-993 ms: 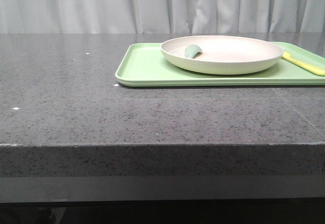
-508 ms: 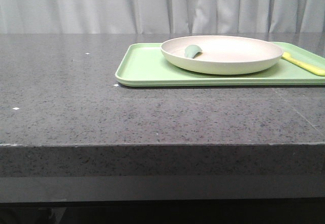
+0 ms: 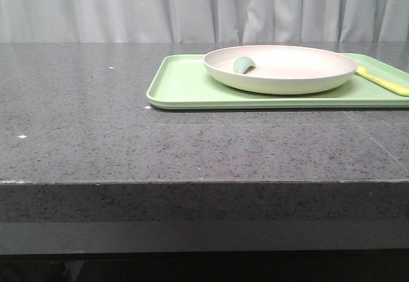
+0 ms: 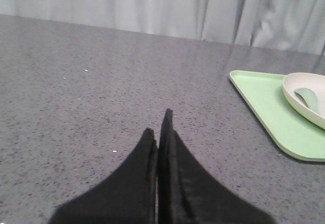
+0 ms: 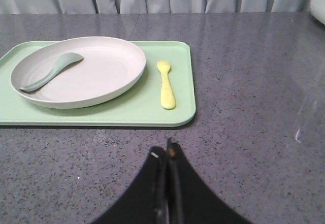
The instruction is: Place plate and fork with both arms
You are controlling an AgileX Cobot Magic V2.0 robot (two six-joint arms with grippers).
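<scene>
The cream-white plate [image 3: 280,69] sits on the light-green tray [image 3: 185,87] at the back right of the table. It also shows in the right wrist view [image 5: 78,71] and the left wrist view [image 4: 307,97]. The pale-yellow fork [image 5: 166,84] lies on the tray beside the plate, its handle visible in the front view [image 3: 382,81]. My left gripper [image 4: 157,127] is shut and empty over bare table, well left of the tray. My right gripper [image 5: 165,150] is shut and empty over the table, short of the tray's near edge. Neither arm shows in the front view.
A teal-green rounded utensil [image 5: 51,71] lies inside the plate. The dark speckled stone table [image 3: 96,128] stretches wide to the left of the tray. A grey curtain [image 3: 128,7] hangs behind the table. The table's front edge [image 3: 192,181] runs across the front view.
The front view has shifted a few pixels; the tray, plate and fork keep their places. No arm has entered that view.
</scene>
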